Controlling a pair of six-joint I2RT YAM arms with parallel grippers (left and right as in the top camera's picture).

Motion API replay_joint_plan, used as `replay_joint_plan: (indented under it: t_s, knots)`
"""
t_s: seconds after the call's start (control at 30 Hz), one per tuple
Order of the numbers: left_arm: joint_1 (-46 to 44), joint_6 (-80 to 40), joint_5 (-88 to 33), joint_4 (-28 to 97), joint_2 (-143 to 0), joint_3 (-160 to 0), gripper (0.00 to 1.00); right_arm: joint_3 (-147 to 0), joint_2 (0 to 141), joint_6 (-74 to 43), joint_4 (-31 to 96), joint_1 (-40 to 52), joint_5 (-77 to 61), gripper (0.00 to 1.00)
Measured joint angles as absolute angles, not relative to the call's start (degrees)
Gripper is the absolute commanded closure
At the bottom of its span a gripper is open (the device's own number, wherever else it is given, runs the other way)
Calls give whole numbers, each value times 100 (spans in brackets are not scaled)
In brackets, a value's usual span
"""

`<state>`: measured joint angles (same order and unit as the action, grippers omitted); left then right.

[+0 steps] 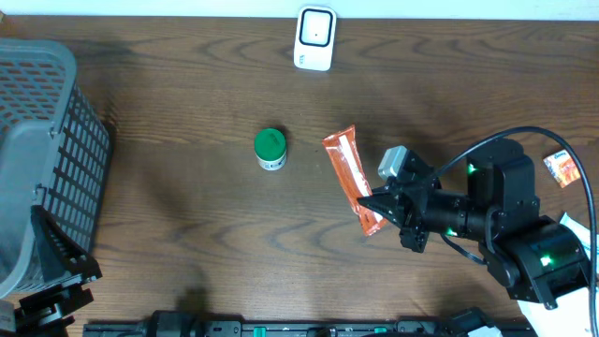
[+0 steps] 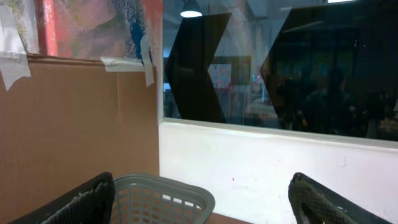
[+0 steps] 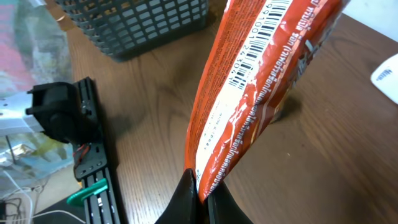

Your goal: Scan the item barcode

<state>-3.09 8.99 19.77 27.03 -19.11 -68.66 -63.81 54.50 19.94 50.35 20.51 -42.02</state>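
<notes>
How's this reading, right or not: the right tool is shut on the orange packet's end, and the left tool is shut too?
Not quite. The left tool is open, not shut: the left wrist view shows its fingers standing wide apart, gripping nothing. The rest holds: the right tool is shut on the packet's end.

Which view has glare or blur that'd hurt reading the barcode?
Right wrist: orange-red plastic snack packet sharp, barcode crisp, running to the top edge. Overhead: same packet too small, barcode unseen. Left wrist: lamp glare in dark window, no packet.
</notes>
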Motion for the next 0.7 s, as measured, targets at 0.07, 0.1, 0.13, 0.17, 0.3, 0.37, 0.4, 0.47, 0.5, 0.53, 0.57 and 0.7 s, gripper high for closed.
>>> replay_joint_plan:
  t_s: [0.07,0.1,0.13,0.17,0.3,0.37,0.4,0.47,0.5,0.53,0.57,0.7]
  knots:
    - [-309,899,1977,2700,-1911,-6866,11,-6381,5465,1994,5037,2051,-4250,99]
    - [-309,899,1977,2703,-1911,-6866,11,-6381,5472,1997,5037,2051,-4268,99]
    - [-309,899,1977,2703,-1911,-6866,11,-6381,5474,1994,5037,2051,-4276,99]
    - [-309,899,1977,2703,-1911,-6866,11,-6381,5476,1994,5037,2051,-4287,99]
    - [-309,899,1977,2703,-1911,-6866,11,-6381,5481,1988,5063,2051,-4300,99]
    - [-309,899,1977,2703,-1911,-6866,11,-6381,5518,1962,5059,2051,-4292,99]
    - [-309,899,1977,2703,-1911,-6866,11,-6381,5557,1942,5050,2051,-4270,99]
    - [-309,899,1977,2703,-1911,-6866,11,-6379,5784,1730,4849,2053,-3883,99]
    - [-309,899,1977,2700,-1911,-6866,11,-6379,5872,1669,4766,2053,-3695,99]
    - [-309,899,1977,2700,-1911,-6866,11,-6379,6088,1553,4591,2053,-3371,99]
    - [-309,899,1977,2700,-1911,-6866,11,-6379,6316,1450,4403,2053,-3083,99]
    - [-309,899,1975,2700,-1907,-6866,11,-6377,7581,1004,3000,2051,-1918,99]
